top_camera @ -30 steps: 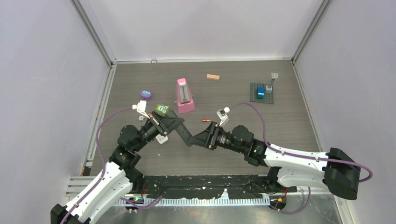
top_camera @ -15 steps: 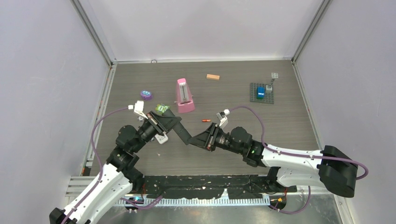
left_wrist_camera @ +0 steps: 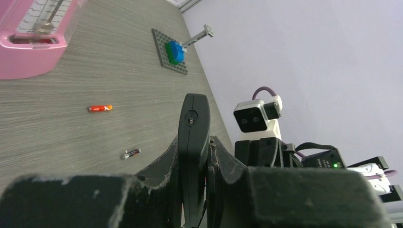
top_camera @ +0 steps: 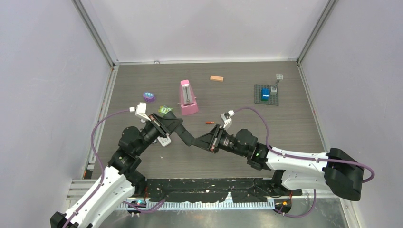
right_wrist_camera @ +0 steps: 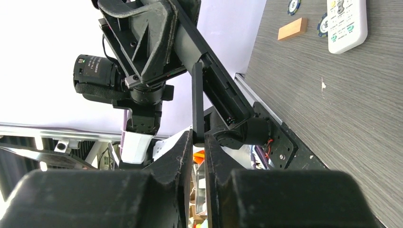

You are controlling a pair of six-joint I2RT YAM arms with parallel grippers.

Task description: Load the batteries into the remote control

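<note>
The left claw (left_wrist_camera: 194,143) was clamped on one black remote control (left_wrist_camera: 192,118), held in the air above the middle of the table (top_camera: 294,123). The right claw (right_wrist_camera: 198,138) was closed on one thin black plate (right_wrist_camera: 197,95), seen edge-on just beside the remote. Two batteries lay loose near the table's middle, apart from each other: one orange battery (left_wrist_camera: 100,108) and one dark battery (left_wrist_camera: 129,154). One pink metronome (top_camera: 188,97) stood toward the far edge.
</note>
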